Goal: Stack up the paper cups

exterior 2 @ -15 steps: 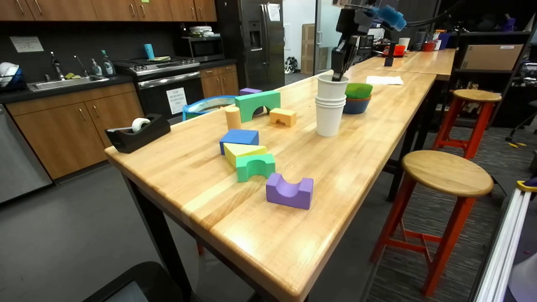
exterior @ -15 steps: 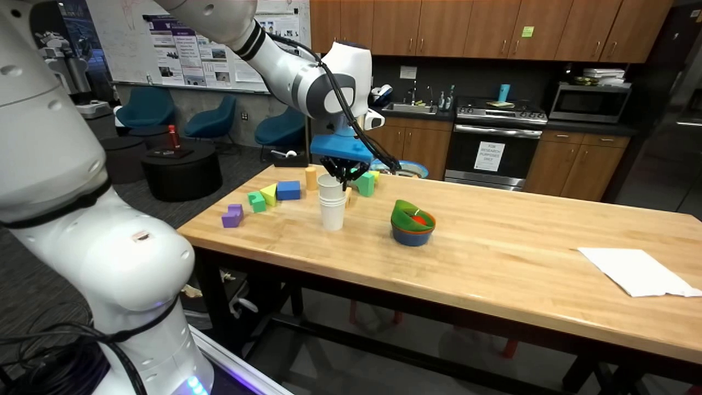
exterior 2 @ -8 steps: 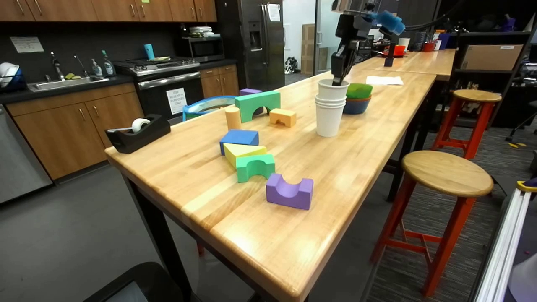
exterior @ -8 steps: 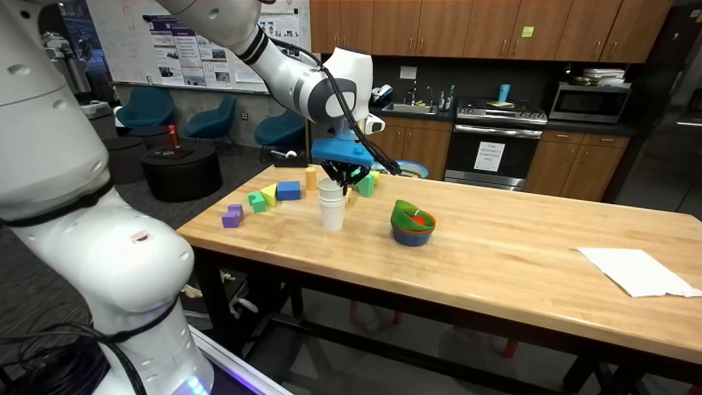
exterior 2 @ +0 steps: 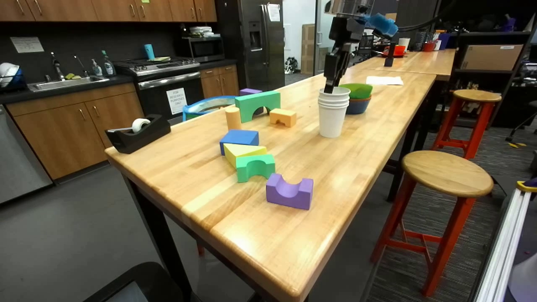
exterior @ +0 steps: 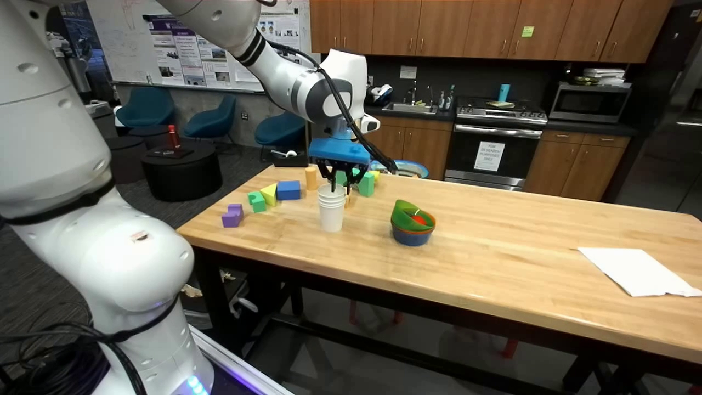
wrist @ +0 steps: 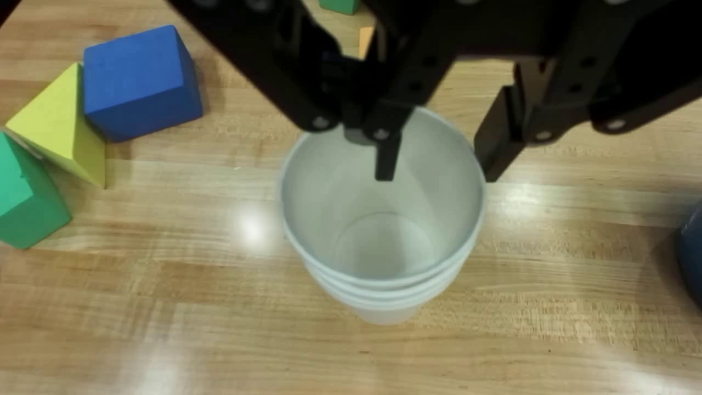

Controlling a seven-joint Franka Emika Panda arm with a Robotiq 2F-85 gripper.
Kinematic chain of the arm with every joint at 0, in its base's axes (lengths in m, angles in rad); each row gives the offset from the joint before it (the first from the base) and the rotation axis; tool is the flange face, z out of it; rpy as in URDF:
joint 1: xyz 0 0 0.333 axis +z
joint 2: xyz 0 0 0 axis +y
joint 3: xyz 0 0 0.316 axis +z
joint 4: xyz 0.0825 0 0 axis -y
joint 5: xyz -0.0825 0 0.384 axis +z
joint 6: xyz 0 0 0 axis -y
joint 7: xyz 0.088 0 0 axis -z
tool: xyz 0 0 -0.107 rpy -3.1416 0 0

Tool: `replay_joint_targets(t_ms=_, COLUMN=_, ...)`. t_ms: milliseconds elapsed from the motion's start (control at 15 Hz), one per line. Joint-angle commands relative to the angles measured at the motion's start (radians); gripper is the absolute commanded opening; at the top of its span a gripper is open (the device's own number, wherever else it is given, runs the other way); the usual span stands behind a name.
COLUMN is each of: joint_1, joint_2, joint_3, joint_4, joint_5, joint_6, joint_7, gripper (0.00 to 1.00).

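Observation:
The white paper cups stand upright, nested in a single stack on the table in both exterior views point(exterior: 331, 216) point(exterior 2: 331, 121). Several rims show close together at the top. In the wrist view I look down into the top cup point(wrist: 384, 247), which is empty inside. My gripper point(wrist: 438, 174) is open over the stack's rim, its two fingers well apart. One finger point(wrist: 387, 159) is over or inside the cup's mouth, and the other finger point(wrist: 496, 148) is just outside the rim. The gripper point(exterior: 340, 190) points down from above in both exterior views.
Coloured blocks stand close by: blue point(exterior 2: 239, 140), yellow, green and purple point(exterior 2: 289, 192), plus a green arch point(exterior 2: 258, 102) and an orange block point(exterior 2: 283, 117). Stacked bowls point(exterior: 412, 233) stand beside the cups. A tape dispenser point(exterior 2: 138, 133) sits at a table corner. White paper point(exterior: 639, 270) lies farther along.
The gripper came down slightly and opened, letting go of the top cup. That cup has dropped deeper into the stack, so the rims are now close together. The stack shifted slightly.

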Motion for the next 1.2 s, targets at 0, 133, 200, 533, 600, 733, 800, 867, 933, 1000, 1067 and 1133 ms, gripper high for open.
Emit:
replay_joint_targets(t_ms=0, joint_1=-0.011, joint_2=-0.017, joint_3=0.037, joint_4=-0.012, joint_5=-0.044, joint_6=0.028, joint_7=0.042, gripper=0.73)
replay_joint_targets(t_ms=133, joint_1=-0.008, joint_2=-0.029, joint_3=0.053, joint_4=-0.022, joint_5=-0.074, joint_6=0.044, joint_7=0.062, gripper=0.86)
replay_joint_targets(t_ms=200, joint_1=-0.007, joint_2=-0.035, joint_3=0.061, joint_4=-0.027, joint_5=-0.090, joint_6=0.053, joint_7=0.073, gripper=0.93)
replay_joint_targets(t_ms=533, joint_1=0.011, joint_2=-0.101, joint_3=0.107, joint_4=-0.083, joint_5=-0.161, joint_6=0.112, joint_7=0.118, gripper=1.00)
replay_joint_targets(t_ms=600, joint_1=0.016, joint_2=-0.118, joint_3=0.118, joint_4=-0.098, joint_5=-0.176, joint_6=0.126, joint_7=0.124, gripper=1.00)
replay_joint_targets(t_ms=733, joint_1=0.030, joint_2=-0.161, joint_3=0.145, joint_4=-0.142, joint_5=-0.214, joint_6=0.158, joint_7=0.142, gripper=1.00)
replay_joint_targets(t_ms=800, joint_1=0.038, joint_2=-0.184, joint_3=0.157, joint_4=-0.163, joint_5=-0.229, joint_6=0.171, joint_7=0.152, gripper=1.00)
replay_joint_targets(t_ms=867, joint_1=0.045, joint_2=-0.211, joint_3=0.173, joint_4=-0.191, joint_5=-0.250, joint_6=0.189, joint_7=0.168, gripper=1.00)
replay_joint_targets(t_ms=933, joint_1=0.053, joint_2=-0.234, joint_3=0.185, joint_4=-0.214, joint_5=-0.265, joint_6=0.205, joint_7=0.179, gripper=1.00)
replay_joint_targets(t_ms=1000, joint_1=0.060, joint_2=-0.261, joint_3=0.199, joint_4=-0.243, joint_5=-0.285, joint_6=0.224, joint_7=0.193, gripper=1.00)
replay_joint_targets(t_ms=1067, joint_1=0.068, joint_2=-0.287, joint_3=0.211, joint_4=-0.270, joint_5=-0.303, joint_6=0.241, joint_7=0.206, gripper=1.00)
replay_joint_targets(t_ms=1133, joint_1=0.070, joint_2=-0.311, joint_3=0.228, joint_4=-0.300, joint_5=-0.328, joint_6=0.267, joint_7=0.228, gripper=1.00)
